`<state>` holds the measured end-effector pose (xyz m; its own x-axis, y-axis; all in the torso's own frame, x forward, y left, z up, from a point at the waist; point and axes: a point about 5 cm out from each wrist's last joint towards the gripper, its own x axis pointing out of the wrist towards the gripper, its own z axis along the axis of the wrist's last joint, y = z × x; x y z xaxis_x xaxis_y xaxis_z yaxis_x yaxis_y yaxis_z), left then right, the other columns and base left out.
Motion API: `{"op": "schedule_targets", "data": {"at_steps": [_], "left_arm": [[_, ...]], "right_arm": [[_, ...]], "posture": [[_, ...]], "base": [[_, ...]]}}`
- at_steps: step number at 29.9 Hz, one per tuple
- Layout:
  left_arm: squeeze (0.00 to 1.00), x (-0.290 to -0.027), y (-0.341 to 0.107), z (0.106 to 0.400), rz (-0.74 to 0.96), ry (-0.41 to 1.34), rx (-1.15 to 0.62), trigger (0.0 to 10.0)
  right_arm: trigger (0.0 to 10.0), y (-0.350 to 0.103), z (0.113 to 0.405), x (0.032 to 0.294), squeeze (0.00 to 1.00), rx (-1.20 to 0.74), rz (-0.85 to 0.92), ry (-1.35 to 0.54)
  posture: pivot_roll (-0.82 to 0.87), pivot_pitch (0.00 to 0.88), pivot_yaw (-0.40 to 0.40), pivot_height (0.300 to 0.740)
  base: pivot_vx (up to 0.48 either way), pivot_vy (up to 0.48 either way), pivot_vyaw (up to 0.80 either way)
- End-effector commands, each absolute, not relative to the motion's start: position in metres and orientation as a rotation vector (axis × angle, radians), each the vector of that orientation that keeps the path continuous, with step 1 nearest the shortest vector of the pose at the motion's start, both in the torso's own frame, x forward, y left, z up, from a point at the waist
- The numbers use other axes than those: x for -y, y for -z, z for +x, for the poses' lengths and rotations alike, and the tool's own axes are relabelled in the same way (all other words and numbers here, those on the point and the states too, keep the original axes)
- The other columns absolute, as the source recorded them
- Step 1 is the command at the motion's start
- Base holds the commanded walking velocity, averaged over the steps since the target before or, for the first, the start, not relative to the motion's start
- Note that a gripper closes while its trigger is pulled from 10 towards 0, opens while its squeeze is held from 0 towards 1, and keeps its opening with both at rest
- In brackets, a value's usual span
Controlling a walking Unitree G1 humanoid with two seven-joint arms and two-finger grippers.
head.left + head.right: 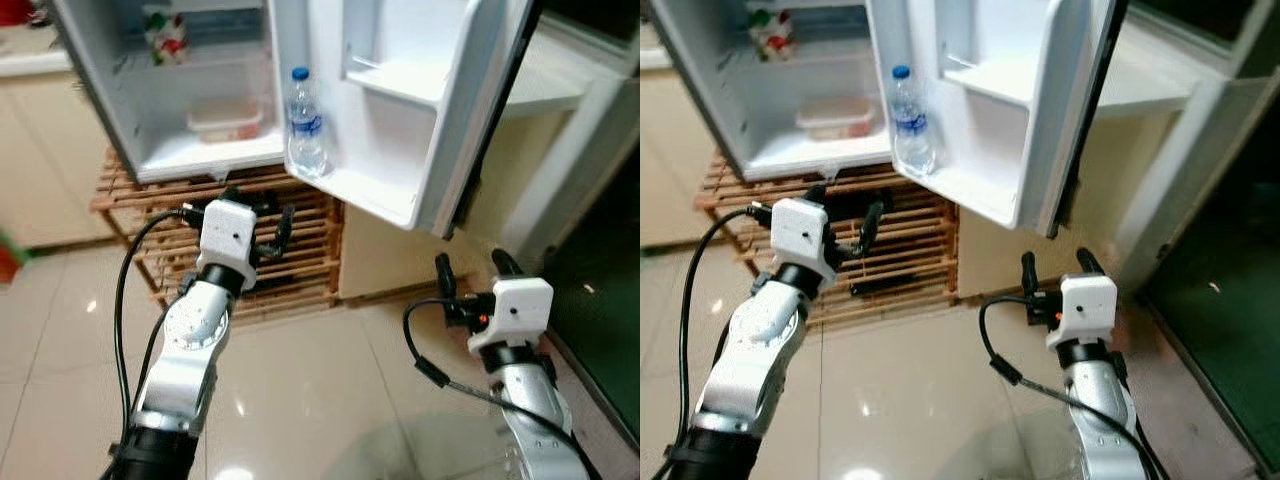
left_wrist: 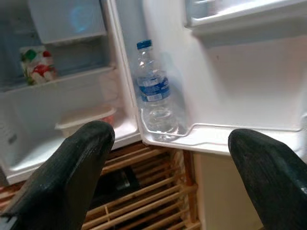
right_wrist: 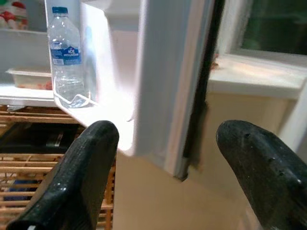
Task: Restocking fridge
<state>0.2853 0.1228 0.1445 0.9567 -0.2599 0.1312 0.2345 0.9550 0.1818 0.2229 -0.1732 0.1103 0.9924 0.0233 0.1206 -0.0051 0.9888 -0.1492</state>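
Fridge (image 1: 200,150) stands open at upper left, a water bottle (image 1: 305,125) upright in its door's lowest shelf. Left gripper (image 1: 255,225) and right gripper (image 1: 475,265) hover below, jaws spread, empty. Left wrist view adds a carton (image 2: 36,64) and tray (image 2: 86,120) inside.

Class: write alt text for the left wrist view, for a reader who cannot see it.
A water bottle stands upright in the open fridge door's bottom shelf, seen between the left gripper's open jaws. Inside the fridge sit a carton and a tray.
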Motion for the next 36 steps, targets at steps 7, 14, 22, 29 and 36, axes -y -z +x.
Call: {"op": "schedule_targets", "data": {"at_steps": [7, 14, 22, 29, 36], "left_arm": [[0.00, -0.128, -0.151, 0.290, 0.151, 0.227, 0.168, 10.0], [0.00, -0.132, -0.150, 0.292, 0.130, 0.195, 0.155, 10.0], [0.00, -0.128, -0.152, 0.292, 0.169, 0.214, 0.174, 10.0], [0.00, -0.149, -0.137, 0.300, 0.183, 0.111, 0.087, 10.0], [0.00, -0.178, -0.097, 0.307, 0.254, 0.048, -0.080, 10.0]], "right_arm": [[10.0, -0.108, 0.223, 0.171, 0.00, 0.118, -0.148, -0.010], [10.0, -0.109, 0.224, 0.170, 0.00, 0.129, -0.149, -0.011], [10.0, -0.106, 0.223, 0.171, 0.00, 0.110, -0.139, 0.004], [10.0, -0.097, 0.241, 0.199, 0.00, 0.044, -0.224, 0.148], [10.0, -0.105, 0.277, 0.216, 0.00, 0.067, -0.283, 0.203]], "posture": [[-0.18, 0.000, 0.031, 0.732], [-0.18, 0.000, 0.033, 0.732], [-0.18, 0.000, 0.032, 0.732], [-0.17, 0.000, 0.038, 0.732], [-0.15, 0.000, 0.040, 0.732]], "base": [[0.046, -0.443, 0.16], [0.425, -0.134, 0.00], [0.455, 0.000, 0.00], [0.000, 0.000, 0.00], [0.000, 0.000, 0.00]]}}
